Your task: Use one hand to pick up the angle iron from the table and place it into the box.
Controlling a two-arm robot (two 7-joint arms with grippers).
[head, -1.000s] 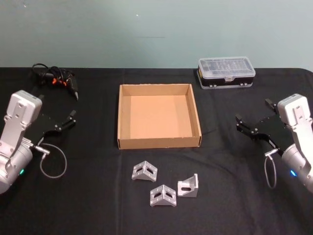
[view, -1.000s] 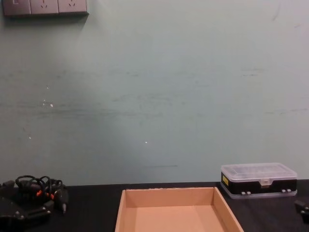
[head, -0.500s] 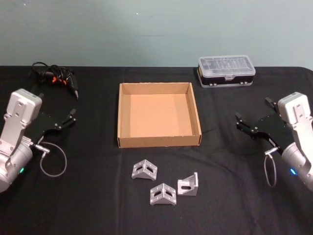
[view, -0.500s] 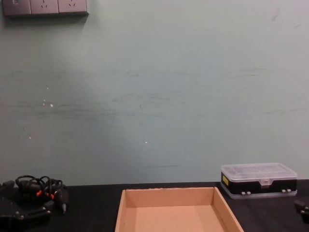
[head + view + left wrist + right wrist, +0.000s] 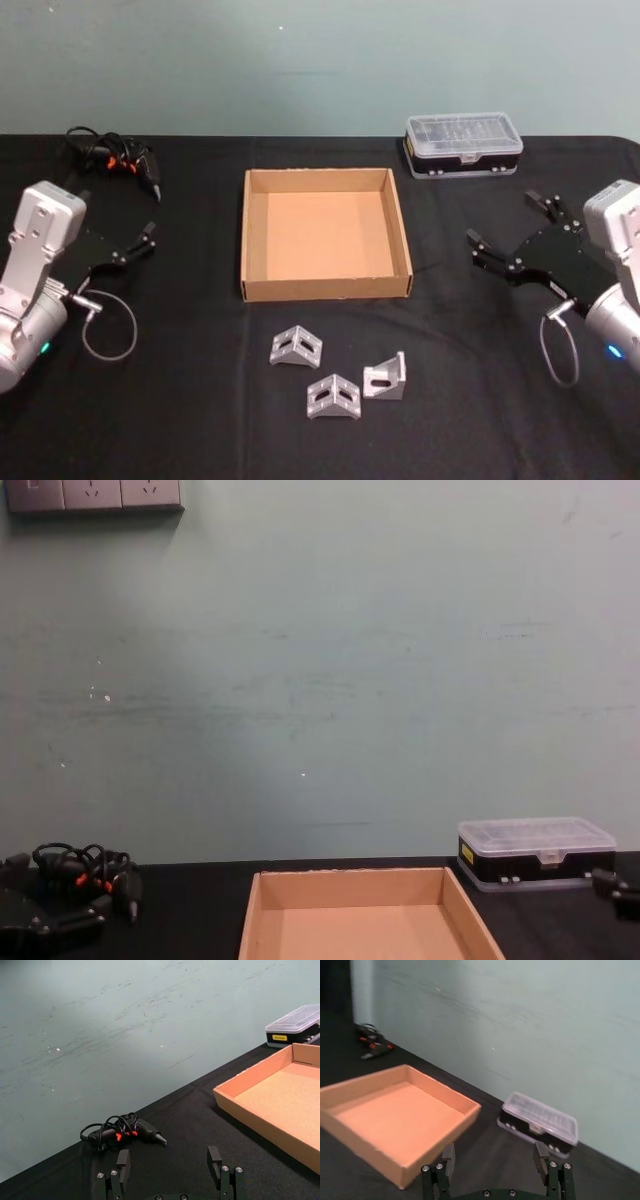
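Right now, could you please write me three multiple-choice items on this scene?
1. Where are the angle irons? A in the box; B on the table, on the robot's side of the box; C behind the box.
2. How many are there? A two; B three; C five.
3. The right end effector is: A open, empty; B shut on an angle iron; C shut on the box.
Answers: B, they lie outside the box's near wall; B, three show; A, its jaws stand apart.

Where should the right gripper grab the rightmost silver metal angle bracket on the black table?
Probably from above with the open right gripper, pinching the raised flange of the rightmost silver angle bracket: it stands up off the black table, its other flange flat.
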